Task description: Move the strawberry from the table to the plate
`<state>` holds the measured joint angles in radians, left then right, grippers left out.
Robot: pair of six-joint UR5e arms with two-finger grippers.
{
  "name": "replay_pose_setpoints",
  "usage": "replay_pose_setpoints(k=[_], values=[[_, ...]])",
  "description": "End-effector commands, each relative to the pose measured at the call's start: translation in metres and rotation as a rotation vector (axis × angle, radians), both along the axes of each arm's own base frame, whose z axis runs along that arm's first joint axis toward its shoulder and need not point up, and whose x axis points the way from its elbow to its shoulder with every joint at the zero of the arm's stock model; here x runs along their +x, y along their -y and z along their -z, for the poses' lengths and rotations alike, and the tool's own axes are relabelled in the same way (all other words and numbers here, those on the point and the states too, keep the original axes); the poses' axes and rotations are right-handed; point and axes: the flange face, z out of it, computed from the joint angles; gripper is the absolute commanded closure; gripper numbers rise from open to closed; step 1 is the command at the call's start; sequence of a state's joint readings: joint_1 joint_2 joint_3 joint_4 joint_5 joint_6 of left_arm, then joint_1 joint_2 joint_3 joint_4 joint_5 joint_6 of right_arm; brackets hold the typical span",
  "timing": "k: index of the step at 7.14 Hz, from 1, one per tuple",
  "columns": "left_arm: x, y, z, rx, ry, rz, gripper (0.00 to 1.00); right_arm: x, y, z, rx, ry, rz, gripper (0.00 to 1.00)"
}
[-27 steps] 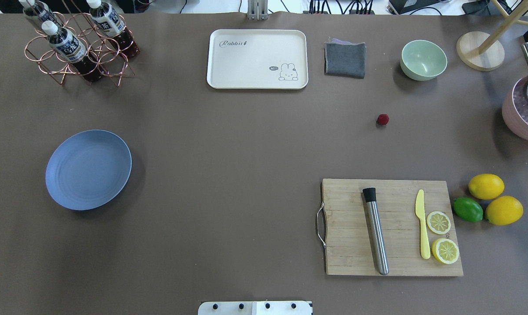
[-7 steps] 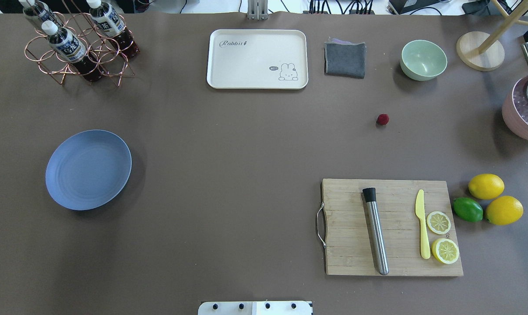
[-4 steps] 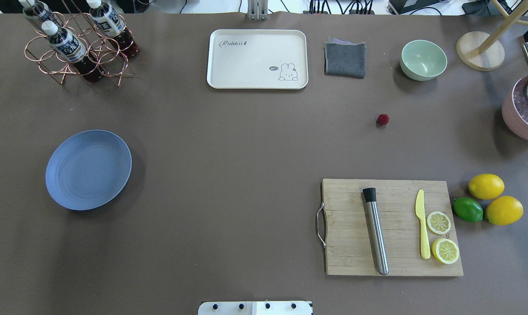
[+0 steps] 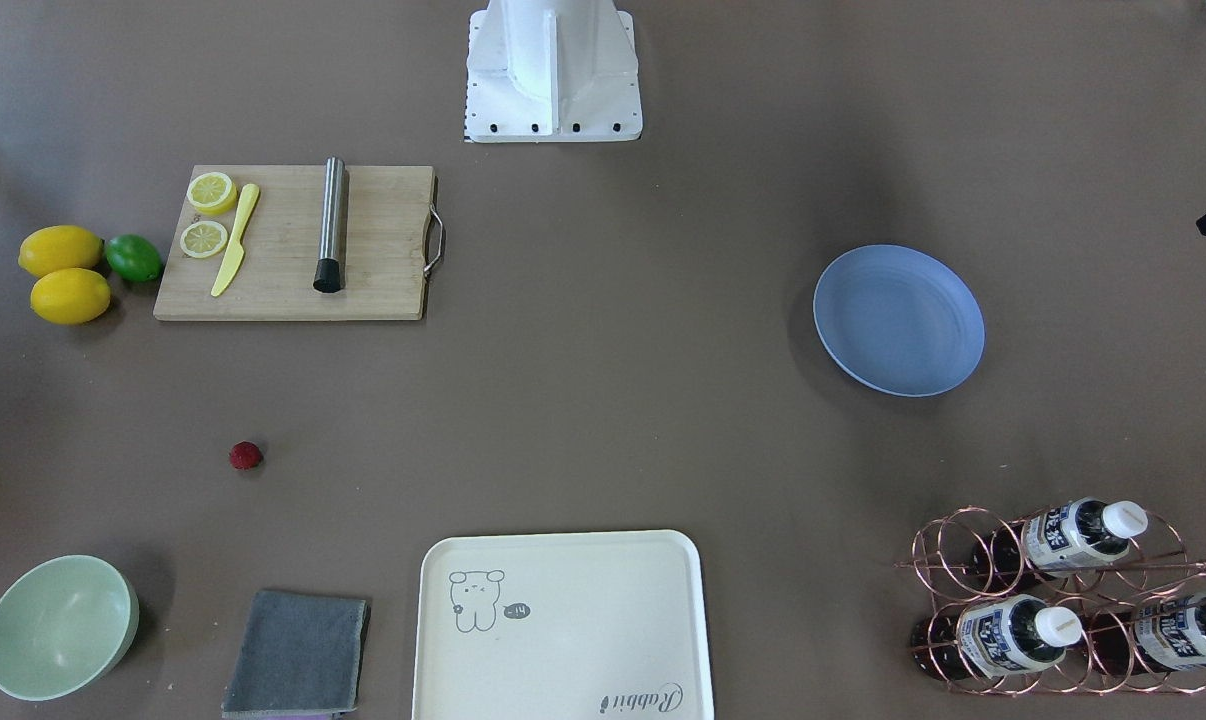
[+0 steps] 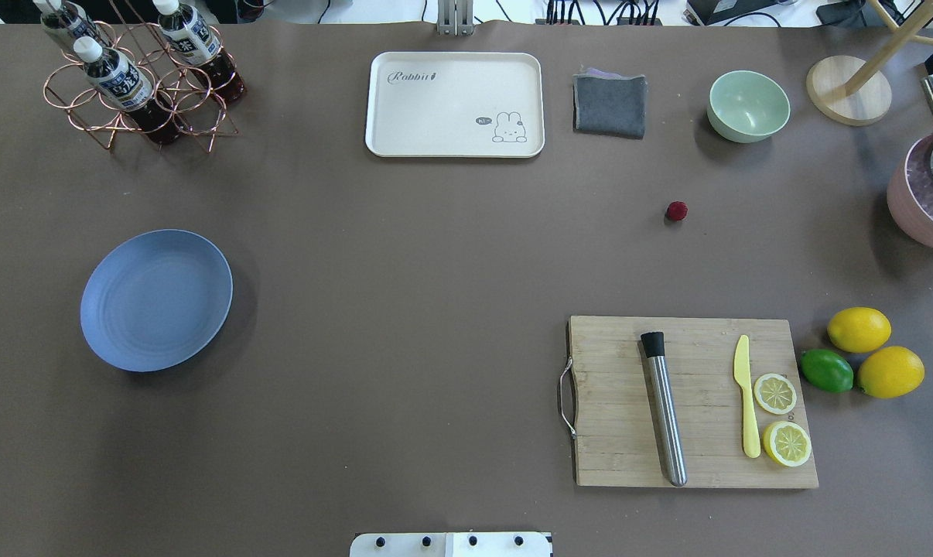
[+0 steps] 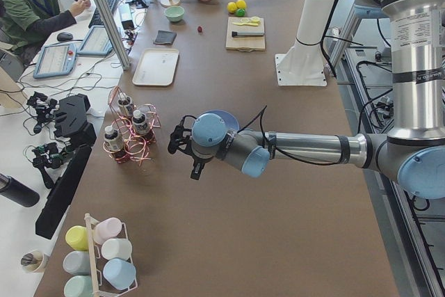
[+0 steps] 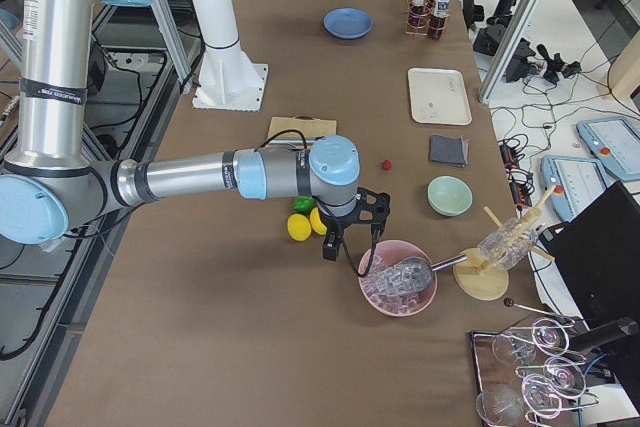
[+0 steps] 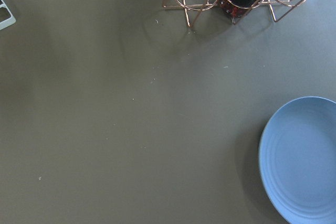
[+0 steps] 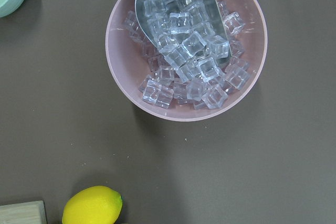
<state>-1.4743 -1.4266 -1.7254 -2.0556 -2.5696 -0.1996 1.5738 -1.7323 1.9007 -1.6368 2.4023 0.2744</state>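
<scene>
The strawberry (image 5: pixel 676 210) (image 4: pixel 246 455), tiny and dark red, lies on the brown table (image 5: pixel 404 271) between the green bowl and the cutting board. The blue-grey plate (image 5: pixel 157 300) (image 4: pixel 898 320) sits bare on the opposite side and shows at the lower right of the left wrist view (image 8: pixel 302 161). My left gripper (image 6: pixel 179 145) hovers past the plate near the bottle rack. My right gripper (image 7: pixel 350 242) hangs over the pink ice bowl (image 9: pixel 186 45), well off from the strawberry (image 7: pixel 385 163). For both the jaws are wide open. Nothing shows held in either.
A cutting board (image 5: pixel 691 402) carries a steel muddler, a yellow knife and lemon slices. Two lemons (image 5: pixel 859 329) and a lime (image 5: pixel 826 370) lie beside it. A cream tray (image 5: pixel 455 104), grey cloth (image 5: pixel 610 104), green bowl (image 5: pixel 748 106) and bottle rack (image 5: pixel 141 77) line the far edge. A person (image 6: pixel 35 5) sits alongside.
</scene>
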Motion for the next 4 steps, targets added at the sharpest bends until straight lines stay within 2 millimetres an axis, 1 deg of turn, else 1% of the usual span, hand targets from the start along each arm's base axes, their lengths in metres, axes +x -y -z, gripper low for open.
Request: replay_pose_setpoints(k=[1, 2, 3, 4], values=[[0.038, -0.002, 0.006, 0.061, -0.061, -0.078, 0.02, -0.001, 0.001, -0.003, -0.007, 0.003, 0.001, 0.0], [0.065, 0.024, 0.035, 0.048, -0.065, -0.044, 0.02, -0.001, 0.004, -0.007, 0.007, 0.003, 0.001, 0.0], [0.104, 0.024, 0.04, 0.059, -0.028, -0.026, 0.02, -0.003, 0.008, -0.018, 0.069, 0.012, 0.006, 0.0], [0.149, 0.023, 0.05, -0.004, -0.04, 0.046, 0.02, -0.017, 0.013, -0.041, 0.112, 0.016, 0.033, 0.0]])
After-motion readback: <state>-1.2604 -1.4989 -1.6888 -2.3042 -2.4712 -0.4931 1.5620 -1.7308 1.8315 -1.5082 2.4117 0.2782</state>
